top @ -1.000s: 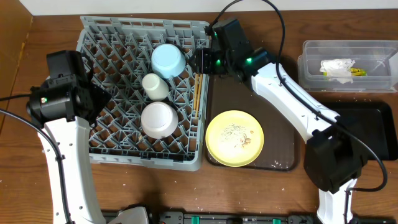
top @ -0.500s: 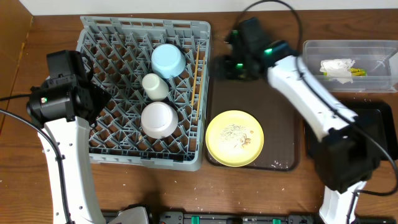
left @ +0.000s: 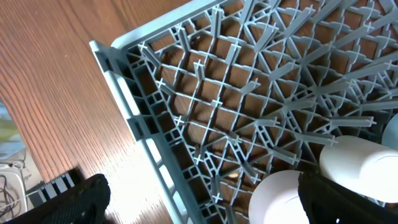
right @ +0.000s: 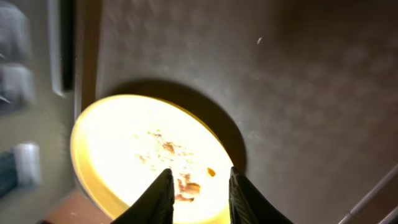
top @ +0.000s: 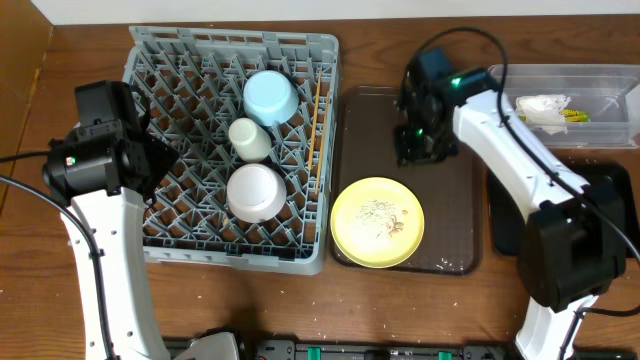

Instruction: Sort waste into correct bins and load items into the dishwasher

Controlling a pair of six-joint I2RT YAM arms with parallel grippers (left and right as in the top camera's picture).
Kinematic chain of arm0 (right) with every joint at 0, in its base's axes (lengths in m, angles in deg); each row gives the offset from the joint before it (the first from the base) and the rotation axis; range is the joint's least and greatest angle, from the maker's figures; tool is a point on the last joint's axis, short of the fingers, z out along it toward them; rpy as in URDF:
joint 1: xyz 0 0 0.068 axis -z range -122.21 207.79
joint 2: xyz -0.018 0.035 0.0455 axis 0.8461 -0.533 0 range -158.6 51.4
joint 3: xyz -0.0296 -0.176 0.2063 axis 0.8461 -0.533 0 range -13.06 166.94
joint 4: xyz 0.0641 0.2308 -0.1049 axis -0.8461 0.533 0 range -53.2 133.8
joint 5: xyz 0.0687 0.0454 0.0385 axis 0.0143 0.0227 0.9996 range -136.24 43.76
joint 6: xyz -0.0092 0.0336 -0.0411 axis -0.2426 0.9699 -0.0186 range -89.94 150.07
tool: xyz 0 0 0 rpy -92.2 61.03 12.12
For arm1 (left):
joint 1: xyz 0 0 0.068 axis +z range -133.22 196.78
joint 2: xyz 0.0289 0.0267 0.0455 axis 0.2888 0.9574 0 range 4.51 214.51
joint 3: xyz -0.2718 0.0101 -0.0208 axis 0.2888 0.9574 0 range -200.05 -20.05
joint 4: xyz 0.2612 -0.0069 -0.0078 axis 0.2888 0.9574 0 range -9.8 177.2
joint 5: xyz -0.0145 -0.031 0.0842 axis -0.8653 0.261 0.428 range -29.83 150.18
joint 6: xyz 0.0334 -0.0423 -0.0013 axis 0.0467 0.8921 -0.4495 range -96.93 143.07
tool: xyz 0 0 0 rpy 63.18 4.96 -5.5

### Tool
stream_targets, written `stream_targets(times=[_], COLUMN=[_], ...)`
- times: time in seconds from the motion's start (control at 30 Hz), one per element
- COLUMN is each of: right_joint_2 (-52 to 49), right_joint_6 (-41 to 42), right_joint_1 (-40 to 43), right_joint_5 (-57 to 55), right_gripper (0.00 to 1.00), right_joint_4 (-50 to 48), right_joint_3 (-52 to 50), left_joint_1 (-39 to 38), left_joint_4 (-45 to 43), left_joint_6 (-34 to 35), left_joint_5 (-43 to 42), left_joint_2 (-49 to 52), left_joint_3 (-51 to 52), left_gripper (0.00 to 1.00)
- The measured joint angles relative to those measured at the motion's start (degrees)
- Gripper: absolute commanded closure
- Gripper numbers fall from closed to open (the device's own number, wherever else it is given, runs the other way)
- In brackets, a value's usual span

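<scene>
Right wrist | right jaws slightly apart, empty, over yellow plate | probably stiff, slick, loose crumbs | pinch rim

Rack left, cup, chopsticks inside; serving tray beside it, plate on front part; tub far right.

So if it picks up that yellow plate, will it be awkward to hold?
Probably stiff and light: the yellow plate looks like thin plastic. It lies flat on the brown tray, so getting a finger under its rim may be tricky. Tilt it and the loose crumbs will likely slide off.
</scene>
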Motion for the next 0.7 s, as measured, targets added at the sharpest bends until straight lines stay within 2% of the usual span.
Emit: stream_targets(times=[0.33,0.7], right_joint_2=[0.0,0.0], right_joint_6=[-0.7,0.6], right_joint_1=[-0.2,-0.2], right_joint_5=[-0.2,-2.0], right_gripper=[0.73,0.77], right_joint_4=[-9.6,-12.6], right_joint_3=[-12.2,-15.8], left_joint_1=[0.0,0.0], left_joint_4=[0.0,0.0], left_joint_6=[0.0,0.0], left_joint_5=[0.0,0.0], left_joint_2=[0.0,0.0], left_joint_3=[0.0,0.0], left_gripper=[0.02,0.02])
